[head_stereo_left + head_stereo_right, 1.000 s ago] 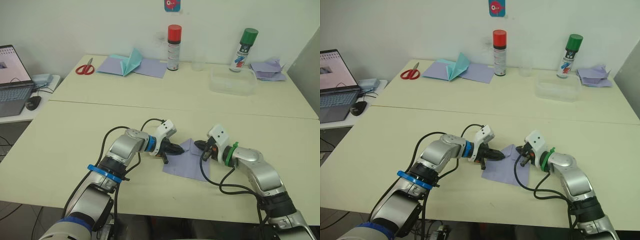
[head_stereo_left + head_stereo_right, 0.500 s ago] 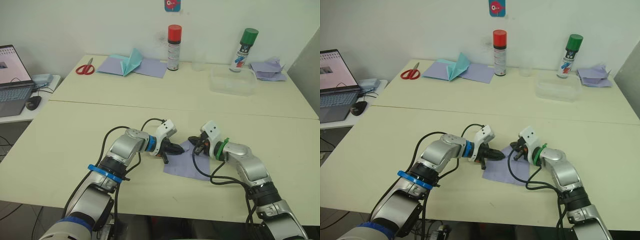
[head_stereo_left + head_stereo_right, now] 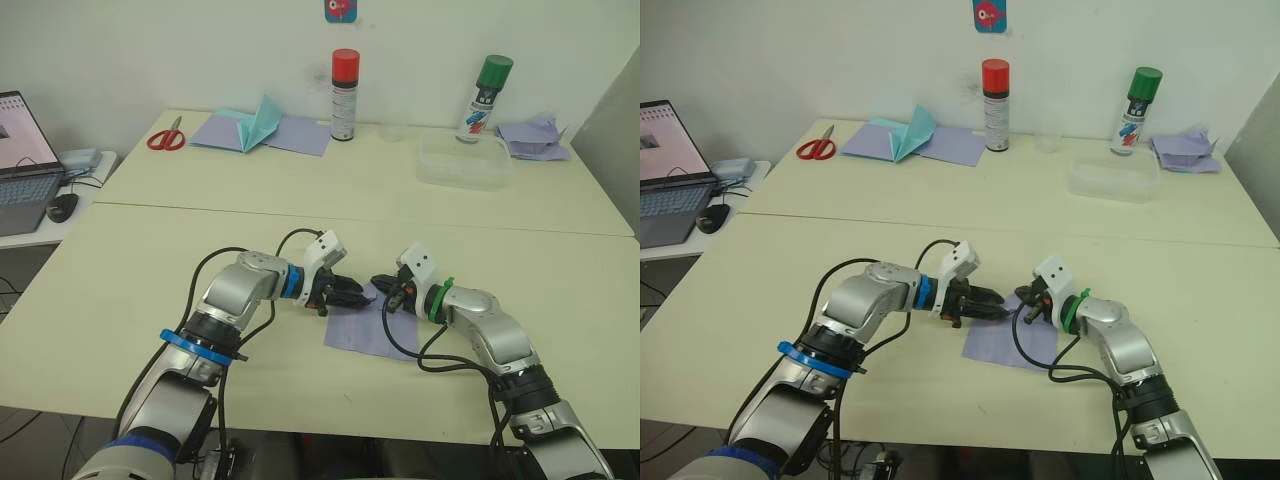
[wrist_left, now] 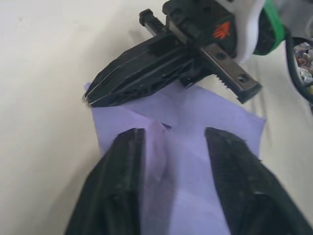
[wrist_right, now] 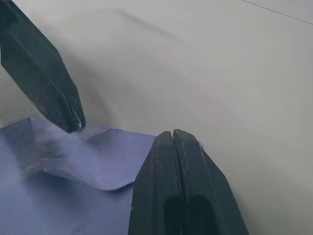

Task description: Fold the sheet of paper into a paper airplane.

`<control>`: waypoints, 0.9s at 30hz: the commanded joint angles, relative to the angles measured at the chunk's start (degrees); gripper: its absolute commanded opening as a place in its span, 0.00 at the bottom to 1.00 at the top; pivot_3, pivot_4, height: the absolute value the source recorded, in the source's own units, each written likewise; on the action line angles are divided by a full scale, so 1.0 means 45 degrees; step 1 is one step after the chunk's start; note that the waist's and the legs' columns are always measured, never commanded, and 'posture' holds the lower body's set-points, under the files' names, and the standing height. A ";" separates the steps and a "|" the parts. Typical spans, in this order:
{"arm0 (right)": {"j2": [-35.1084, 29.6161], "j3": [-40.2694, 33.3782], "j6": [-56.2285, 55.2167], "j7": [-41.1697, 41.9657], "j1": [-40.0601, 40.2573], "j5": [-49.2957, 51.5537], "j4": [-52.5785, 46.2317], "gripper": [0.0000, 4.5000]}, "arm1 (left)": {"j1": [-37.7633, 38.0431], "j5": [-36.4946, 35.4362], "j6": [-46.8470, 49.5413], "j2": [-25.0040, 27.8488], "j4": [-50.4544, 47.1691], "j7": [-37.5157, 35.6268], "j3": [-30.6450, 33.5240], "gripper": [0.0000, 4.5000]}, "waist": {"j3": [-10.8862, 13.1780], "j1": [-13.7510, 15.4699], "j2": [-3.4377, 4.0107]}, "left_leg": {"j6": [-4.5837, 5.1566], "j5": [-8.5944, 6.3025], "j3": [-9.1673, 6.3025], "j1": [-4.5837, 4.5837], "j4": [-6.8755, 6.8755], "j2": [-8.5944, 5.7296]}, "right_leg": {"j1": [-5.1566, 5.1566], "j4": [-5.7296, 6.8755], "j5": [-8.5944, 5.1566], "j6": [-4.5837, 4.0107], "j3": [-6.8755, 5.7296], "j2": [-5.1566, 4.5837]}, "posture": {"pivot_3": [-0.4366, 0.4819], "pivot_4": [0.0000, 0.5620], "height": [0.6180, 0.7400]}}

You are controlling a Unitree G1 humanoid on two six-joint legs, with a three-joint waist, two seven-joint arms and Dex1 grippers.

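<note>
Lying flat near the front edge of the table [image 3: 120, 290], the sheet of paper [image 3: 372, 330] has its far corner folded into a point between the two arms. Left gripper [image 4: 168, 142] hovers above that folded end with fingers apart, straddling the crease (pads clear of the paper). Right gripper [image 5: 172, 134], fingers pressed together and gripping nothing, sits on the sheet's far corner, just beside the left one.

The sheet [image 3: 372, 325] lies on the near table [image 3: 120, 290], between the left gripper [image 3: 352, 293] and the right gripper [image 3: 380, 284]. Scissors [image 3: 166, 136] and cans [image 3: 343, 82] stand behind.
</note>
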 commanded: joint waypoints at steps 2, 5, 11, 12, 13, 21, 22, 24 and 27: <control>-0.0025 0.0209 0.0005 0.0151 0.0165 -0.0069 0.0146 0.00 | 0.0024 -0.0927 0.0739 0.0670 -0.1467 -0.0391 0.0800 0.79 | 0.0001 0.0000 0.0000 | 0.0000 0.0000 0.0001 -0.0001 0.0002 -0.0001 | 0.0000 0.0000 0.0000 0.0000 0.0002 -0.0001 | 0.48 0.27 1.00; -0.0011 0.0227 -0.0076 0.0155 0.0133 -0.0086 0.0209 0.00 | 0.0152 -0.1608 0.1294 0.0973 -0.1952 -0.0337 0.1369 1.00 | 0.0002 -0.0004 0.0002 | 0.0000 0.0000 0.0001 0.0000 0.0001 0.0002 | 0.0000 0.0000 0.0000 0.0000 0.0003 -0.0002 | 0.48 0.27 1.00; -0.0011 0.0325 -0.0124 0.0256 0.0269 -0.0065 0.0014 0.00 | 0.0048 -0.4000 0.3768 0.0729 -0.2378 -0.0152 0.2924 1.00 | 0.0002 0.0000 0.0002 | 0.0000 0.0000 -0.0001 -0.0001 0.0002 0.0004 | 0.0000 0.0000 -0.0001 0.0001 0.0001 -0.0005 | 0.48 0.27 1.00; -0.0012 0.0338 -0.0107 0.0268 0.0305 -0.0056 -0.0043 0.00 | -0.0027 -0.4432 0.4256 0.0677 -0.2386 -0.0082 0.3202 1.00 | 0.0002 0.0000 0.0002 | 0.0000 0.0000 -0.0002 -0.0001 0.0002 0.0004 | 0.0000 0.0000 -0.0001 0.0001 0.0000 -0.0005 | 0.48 0.27 1.00; -0.0020 0.0354 -0.0093 0.0288 0.0351 -0.0051 -0.0104 0.00 | -0.0058 -0.4644 0.4505 0.0667 -0.2400 0.0021 0.3325 1.00 | 0.0002 -0.0001 0.0002 | 0.0000 0.0000 -0.0002 0.0000 0.0002 0.0006 | 0.0000 0.0001 -0.0001 0.0001 -0.0001 -0.0004 | 0.48 0.27 1.00; -0.0066 0.0372 0.0010 0.0349 0.0553 -0.0037 -0.0363 0.00 | 0.0140 -0.4616 0.3971 0.0662 -0.2501 0.0525 0.3051 1.00 | 0.0002 0.0004 0.0002 | 0.0000 0.0000 -0.0004 0.0001 0.0002 0.0004 | 0.0002 0.0001 0.0000 0.0001 0.0000 -0.0004 | 0.48 0.27 1.00; -0.0079 0.0369 0.0028 0.0355 0.0580 -0.0033 -0.0393 0.00 | 0.0172 -0.4560 0.3769 0.0652 -0.2506 0.0532 0.2994 1.00 | 0.0002 0.0004 0.0002 | 0.0000 0.0000 -0.0005 0.0001 0.0002 0.0005 | 0.0002 0.0001 0.0000 0.0000 0.0001 -0.0005 | 0.48 0.27 1.00; -0.0103 0.0368 0.0049 0.0366 0.0627 -0.0030 -0.0445 0.00 | 0.0261 -0.4547 0.3490 0.0665 -0.2580 0.0511 0.2936 1.00 | 0.0002 0.0004 0.0002 | -0.0001 0.0000 -0.0003 0.0001 0.0002 0.0004 | 0.0001 0.0000 0.0000 0.0000 0.0002 -0.0005 | 0.48 0.27 1.00; -0.0134 0.0360 0.0081 0.0373 0.0685 -0.0027 -0.0520 0.00 | 0.0557 -0.4373 0.2578 0.0611 -0.2825 0.0514 0.2925 1.00 | 0.0002 0.0004 0.0003 | -0.0001 0.0000 -0.0003 0.0001 0.0000 0.0005 | 0.0002 -0.0001 0.0000 0.0000 0.0003 -0.0006 | 0.48 0.27 1.00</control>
